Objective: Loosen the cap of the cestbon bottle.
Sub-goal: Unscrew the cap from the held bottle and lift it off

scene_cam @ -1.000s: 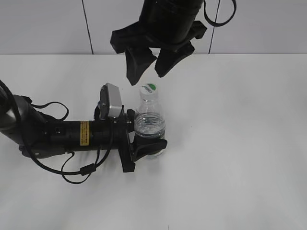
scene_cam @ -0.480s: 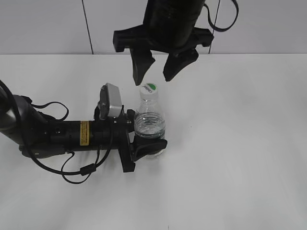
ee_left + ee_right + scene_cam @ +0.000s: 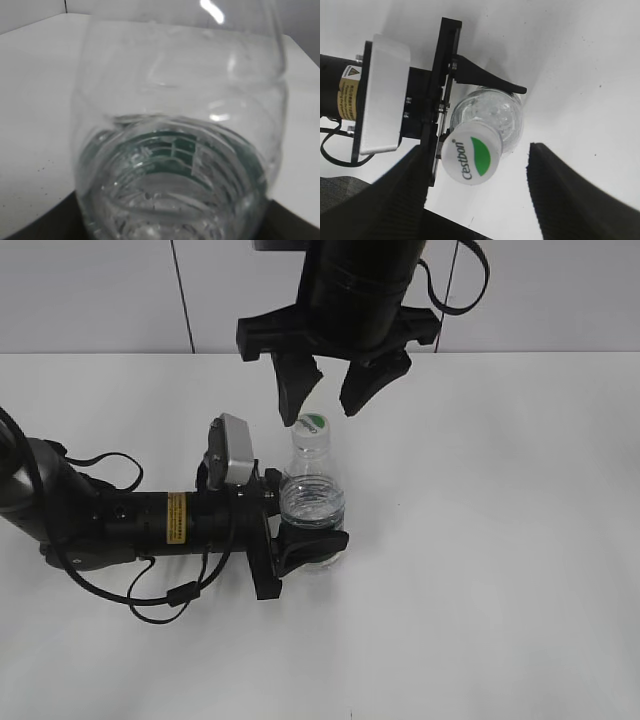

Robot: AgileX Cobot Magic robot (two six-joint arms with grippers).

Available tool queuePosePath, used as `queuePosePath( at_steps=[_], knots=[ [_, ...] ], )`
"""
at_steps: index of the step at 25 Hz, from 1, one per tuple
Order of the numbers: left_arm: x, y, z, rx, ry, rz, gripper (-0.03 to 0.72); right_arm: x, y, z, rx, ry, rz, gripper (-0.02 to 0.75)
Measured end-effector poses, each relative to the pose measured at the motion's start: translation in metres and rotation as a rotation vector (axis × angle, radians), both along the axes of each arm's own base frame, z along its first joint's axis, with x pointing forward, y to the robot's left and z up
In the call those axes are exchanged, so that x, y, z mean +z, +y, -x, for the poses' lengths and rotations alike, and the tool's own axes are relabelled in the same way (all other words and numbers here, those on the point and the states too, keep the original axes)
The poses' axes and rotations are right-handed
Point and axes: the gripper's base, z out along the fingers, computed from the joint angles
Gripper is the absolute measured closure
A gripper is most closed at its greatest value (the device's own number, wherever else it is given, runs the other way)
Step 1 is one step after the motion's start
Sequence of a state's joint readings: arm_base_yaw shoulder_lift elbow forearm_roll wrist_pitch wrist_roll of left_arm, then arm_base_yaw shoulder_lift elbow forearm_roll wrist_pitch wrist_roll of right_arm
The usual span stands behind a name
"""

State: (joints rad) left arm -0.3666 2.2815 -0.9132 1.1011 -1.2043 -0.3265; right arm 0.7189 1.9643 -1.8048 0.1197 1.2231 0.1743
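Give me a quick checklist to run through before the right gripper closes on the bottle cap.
1. Left gripper clamped on the cestbon bottle: ok.
2. Bottle upright on the table: ok.
3. Right gripper open wider than the cap: ok.
4. Cap centred between the fingers: not ok; in the right wrist view it sits close to the left finger.
5. Fingers lowered level with the cap: cannot tell.

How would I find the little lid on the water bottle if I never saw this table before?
Look at the white table, where a black arm lies on the left with its left gripper shut around the clear cestbon bottle. The cap sits on top of that bottle, under the open right gripper. It is the only small round white piece with a green leaf mark.
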Motion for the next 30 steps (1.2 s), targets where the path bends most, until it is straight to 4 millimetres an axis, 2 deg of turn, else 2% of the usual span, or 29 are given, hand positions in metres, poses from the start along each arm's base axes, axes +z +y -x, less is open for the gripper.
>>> queuePosePath(
  at_steps=[8,15,19,25,30],
  knots=[
    [0.0,0.0,0.0,0.0,0.0,0.0,0.276,-0.015,0.006,-0.003,0.026,0.041,0.003,0.267],
    [0.0,0.0,0.0,-0.001,0.0,0.0,0.276,-0.016,0.005,-0.004,0.038,0.026,0.02,0.269],
    [0.0,0.0,0.0,-0.001,0.0,0.0,0.276,-0.016,0.004,-0.004,0.048,0.021,0.024,0.316],
    [0.0,0.0,0.0,-0.001,0.0,0.0,0.276,-0.016,0.005,-0.004,0.082,0.014,0.026,0.438],
    [0.0,0.0,0.0,-0.001,0.001,0.0,0.276,-0.016,0.005,-0.004,0.159,-0.005,0.031,0.444]
  ],
)
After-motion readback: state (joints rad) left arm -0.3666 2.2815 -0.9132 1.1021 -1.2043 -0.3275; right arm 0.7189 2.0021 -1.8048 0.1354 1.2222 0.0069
